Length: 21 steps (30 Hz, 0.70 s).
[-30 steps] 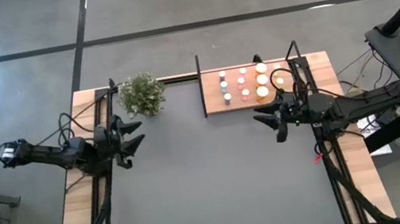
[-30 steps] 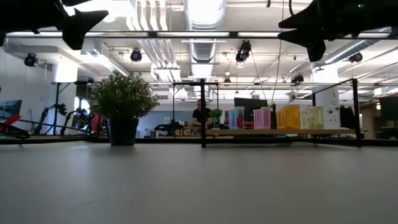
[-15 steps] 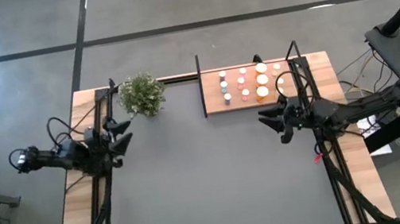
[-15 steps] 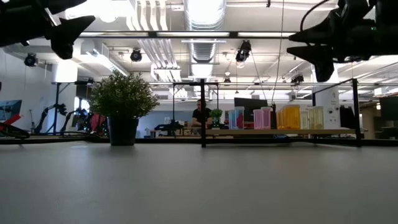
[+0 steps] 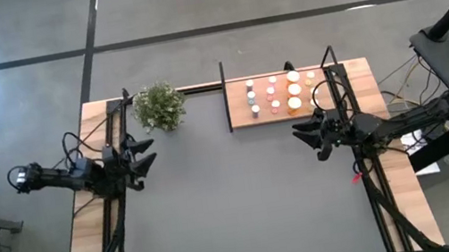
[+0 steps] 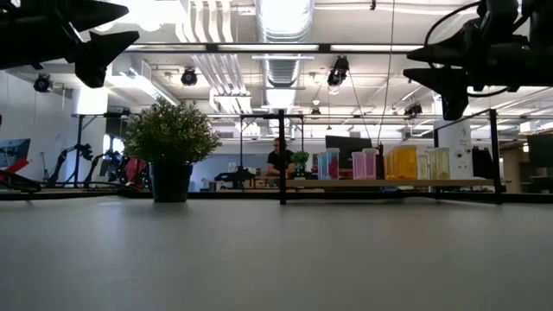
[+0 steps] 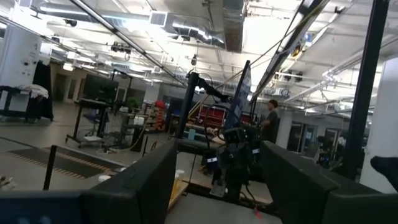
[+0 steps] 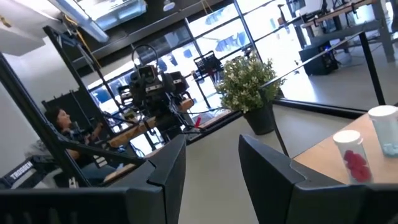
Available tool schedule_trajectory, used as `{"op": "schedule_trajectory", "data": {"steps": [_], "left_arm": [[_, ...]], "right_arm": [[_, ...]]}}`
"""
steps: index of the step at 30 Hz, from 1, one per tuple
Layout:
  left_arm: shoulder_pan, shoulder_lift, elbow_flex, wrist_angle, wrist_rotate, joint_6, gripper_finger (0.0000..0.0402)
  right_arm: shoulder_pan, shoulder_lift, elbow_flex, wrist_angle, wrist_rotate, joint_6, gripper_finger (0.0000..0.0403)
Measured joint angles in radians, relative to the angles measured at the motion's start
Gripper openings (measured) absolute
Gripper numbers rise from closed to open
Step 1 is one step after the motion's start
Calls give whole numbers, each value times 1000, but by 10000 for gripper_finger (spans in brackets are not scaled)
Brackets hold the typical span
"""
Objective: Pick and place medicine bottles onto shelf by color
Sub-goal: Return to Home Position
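Hovering above the dark grey tabletop (image 5: 238, 214), the left gripper (image 5: 152, 150) and right gripper (image 5: 307, 144) face each other from opposite edges, fingers spread apart. The medicine bottles (image 5: 274, 95) stand in rows on the wooden shelf (image 5: 240, 120) near a potted plant (image 5: 159, 106). Beyond, a person (image 6: 278, 157) shows under ceiling ducts (image 6: 281, 26).

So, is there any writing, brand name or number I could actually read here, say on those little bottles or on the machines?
Only one word can be read with certainty.
Medicine bottles on the shelf: too small to show any label.
White lettering on a dark bar in the right wrist view: it reads "TROSSEN".
Left gripper and right gripper: no marking shows.
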Motion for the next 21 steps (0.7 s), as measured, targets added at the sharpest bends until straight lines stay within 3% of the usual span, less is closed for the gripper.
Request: {"op": "schedule_trajectory", "data": {"steps": [21], "left_arm": [[0,147,-2,2,0,1,215]], "right_arm": [[-1,2,-1,-16,7,-12,139]]}}
